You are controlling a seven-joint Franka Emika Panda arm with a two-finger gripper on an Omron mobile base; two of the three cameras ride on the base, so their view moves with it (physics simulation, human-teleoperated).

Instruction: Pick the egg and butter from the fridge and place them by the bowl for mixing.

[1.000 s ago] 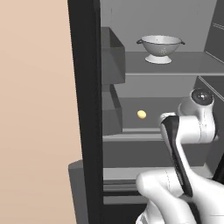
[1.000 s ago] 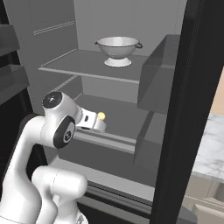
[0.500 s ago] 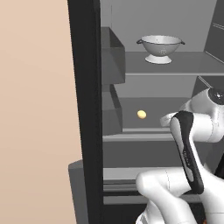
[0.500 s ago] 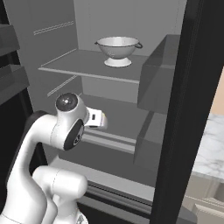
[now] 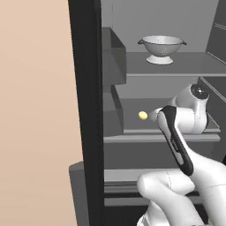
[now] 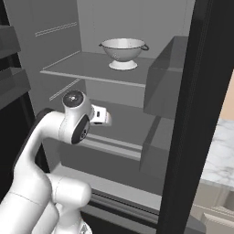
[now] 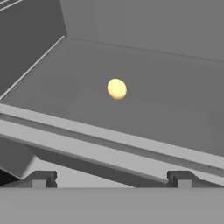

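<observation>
Over the past second, the white arm's upper joint has swung from the right edge of the left base view toward the middle shelf of the open fridge [image 5: 84, 88], and its wrist now hides less of that shelf's right end.

Pictured inside the black cabinet: a small pale-yellow egg [image 5: 142, 115] lies alone on the grey middle shelf [image 5: 132, 106], left of the arm's wrist and apart from it. From the hand camera the egg [image 7: 117, 89] sits on the shelf floor beyond the shelf's front lip, roughly centred between the two dark fingertips [image 7: 41, 179] of the gripper [image 7: 111, 180]. The jaws stand wide apart with nothing between them, and the tips are on the near side of the lip, short of the egg.

On the shelf above, a white footed colander [image 5: 161, 47] with two handles stands upright; the right base camera shows the colander [image 6: 122, 51] near the back wall. Grey door bins [image 6: 167, 77] hang at the right of that view, beside the black door edge. In the same view the wrist [image 6: 98, 115] reaches in over the middle shelf, its fingers out of sight behind the housing. A marbled counter [image 6: 219, 151] shows past the door at far right.
</observation>
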